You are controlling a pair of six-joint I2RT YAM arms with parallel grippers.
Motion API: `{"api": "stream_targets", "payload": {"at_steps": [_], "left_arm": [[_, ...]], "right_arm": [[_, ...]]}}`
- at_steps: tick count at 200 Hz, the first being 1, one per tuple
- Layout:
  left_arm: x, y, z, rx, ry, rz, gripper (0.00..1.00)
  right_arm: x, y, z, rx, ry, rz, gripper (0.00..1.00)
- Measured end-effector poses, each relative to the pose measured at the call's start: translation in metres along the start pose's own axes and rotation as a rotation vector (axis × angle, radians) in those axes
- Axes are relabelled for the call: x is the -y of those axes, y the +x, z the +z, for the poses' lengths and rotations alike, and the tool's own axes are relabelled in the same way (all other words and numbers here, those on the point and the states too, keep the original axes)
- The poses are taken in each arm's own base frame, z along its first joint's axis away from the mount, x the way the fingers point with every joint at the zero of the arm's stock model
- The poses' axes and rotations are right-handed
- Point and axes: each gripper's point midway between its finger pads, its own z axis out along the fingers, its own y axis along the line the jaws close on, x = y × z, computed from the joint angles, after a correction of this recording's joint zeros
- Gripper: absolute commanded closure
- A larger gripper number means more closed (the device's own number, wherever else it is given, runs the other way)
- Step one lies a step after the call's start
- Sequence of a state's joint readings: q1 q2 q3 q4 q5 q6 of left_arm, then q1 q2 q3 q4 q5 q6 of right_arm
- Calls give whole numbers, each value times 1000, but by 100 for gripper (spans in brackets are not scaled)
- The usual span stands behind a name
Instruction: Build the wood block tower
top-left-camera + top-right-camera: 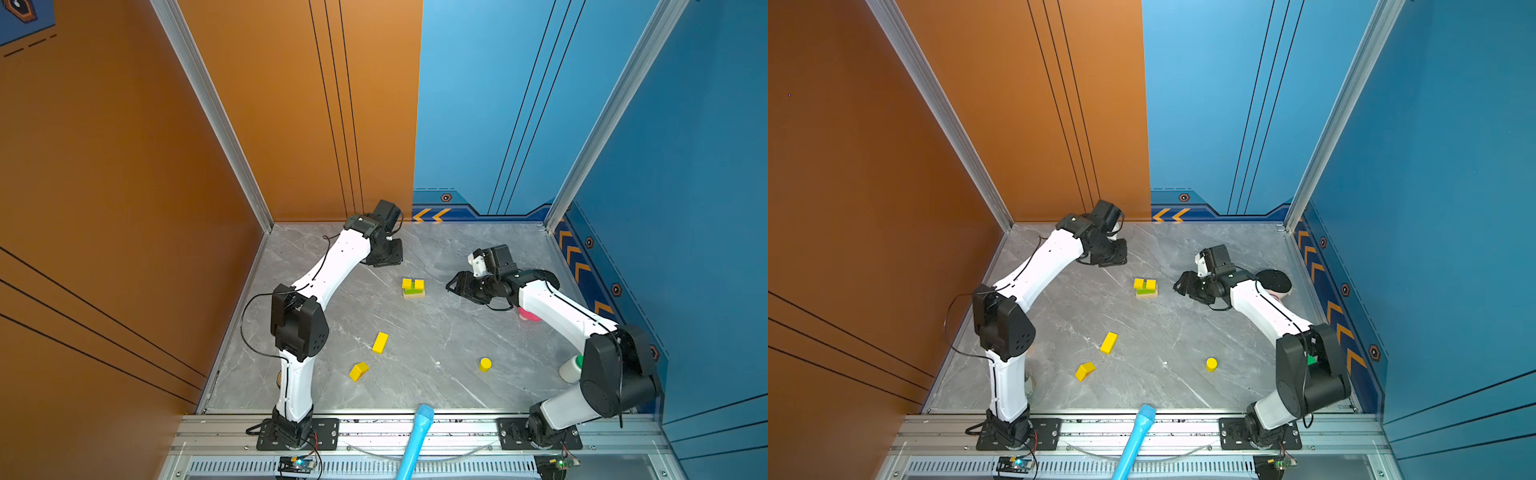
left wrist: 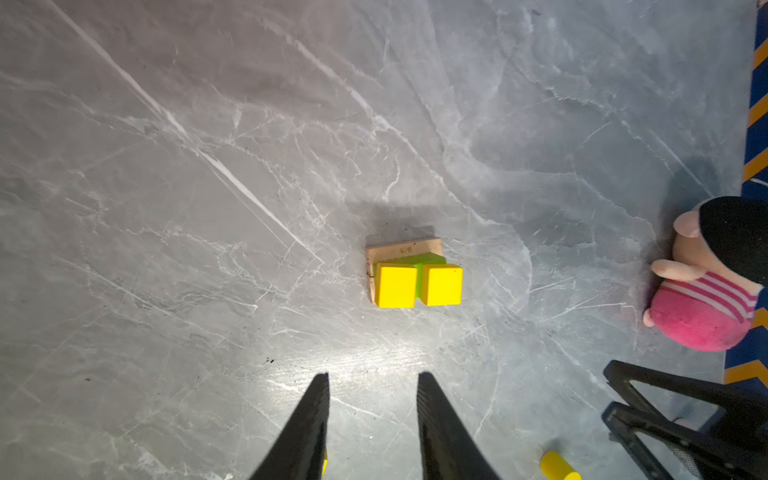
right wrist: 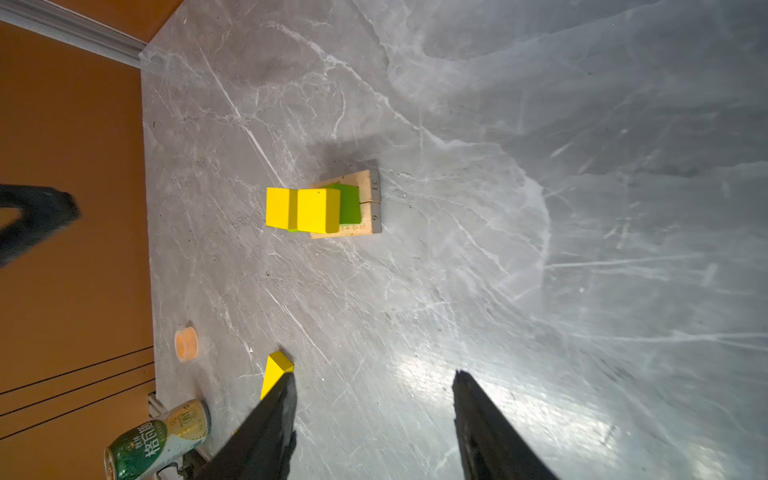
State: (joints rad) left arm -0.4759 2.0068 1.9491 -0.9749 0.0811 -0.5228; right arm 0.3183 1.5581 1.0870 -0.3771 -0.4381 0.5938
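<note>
The tower (image 1: 413,287) (image 1: 1145,287) stands mid-table toward the back: tan planks (image 3: 365,195) lowest, a green bar (image 2: 419,261) across them, two yellow cubes (image 2: 397,286) side by side above. Loose wood blocks lie nearer the front: a yellow bar (image 1: 380,343), a roof-shaped piece (image 1: 358,371) and a cylinder (image 1: 485,364). My left gripper (image 1: 386,261) (image 2: 372,376) hovers behind and left of the tower, open and empty. The right gripper (image 1: 453,286) (image 3: 374,374) is open and empty too, just right of the tower.
A pink plush toy (image 2: 706,291) lies by the right wall under the right arm. A white bottle with green cap (image 1: 571,368) stands front right. A drink can (image 3: 158,440) and a small orange ring (image 3: 186,343) sit near the left wall. A blue tube (image 1: 417,436) crosses the front rail.
</note>
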Motion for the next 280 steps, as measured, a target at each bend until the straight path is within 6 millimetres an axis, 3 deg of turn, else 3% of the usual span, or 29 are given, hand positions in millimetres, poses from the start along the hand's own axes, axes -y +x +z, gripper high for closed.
{"api": "stream_targets", "payload": {"at_steps": [27, 97, 166, 280], "left_arm": [[-8, 15, 25, -59, 36, -19, 65], [-6, 14, 45, -58, 135, -36, 66], [2, -1, 48, -17, 210, -40, 68], [2, 15, 84, -87, 193, -45, 70]], "right_arm": [[-12, -6, 21, -33, -23, -2, 43], [-40, -24, 57, -72, -75, -15, 52], [-47, -26, 76, -106, -87, -19, 58], [-34, -15, 95, -149, -61, -2, 63]]}}
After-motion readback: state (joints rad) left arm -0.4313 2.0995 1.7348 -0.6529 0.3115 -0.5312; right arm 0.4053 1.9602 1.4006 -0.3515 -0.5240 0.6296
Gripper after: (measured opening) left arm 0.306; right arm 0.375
